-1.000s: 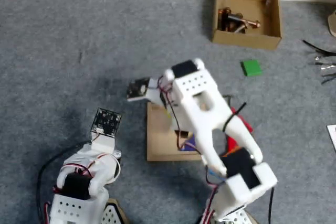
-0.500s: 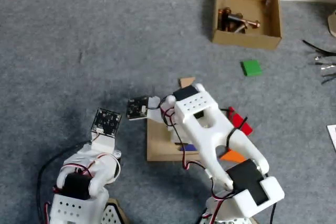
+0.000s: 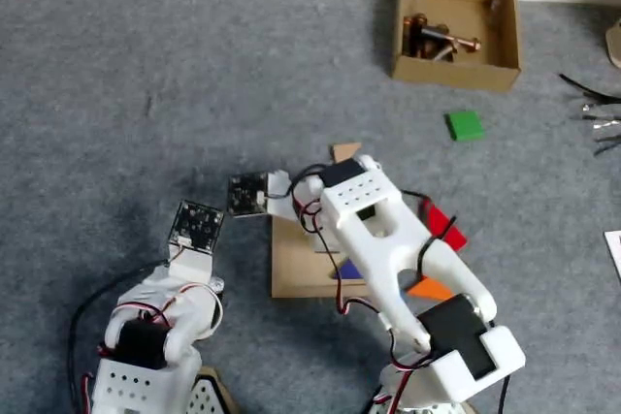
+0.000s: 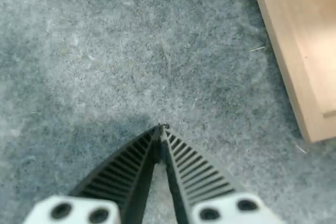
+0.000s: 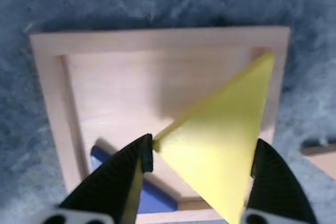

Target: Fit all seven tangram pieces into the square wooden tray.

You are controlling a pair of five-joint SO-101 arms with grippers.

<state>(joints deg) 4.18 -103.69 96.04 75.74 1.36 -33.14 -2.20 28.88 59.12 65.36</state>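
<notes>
Grey carpet [image 3: 116,65] lies under everything. On it we see the square wooden tray [image 5: 157,38], directly below our right gripper [image 5: 203,145], which clasps the yellow triangle [image 5: 220,129], one tip pointing toward a tray corner. Our left gripper [image 4: 161,129] hangs clenched and empty over the carpet beside the tray.
</notes>
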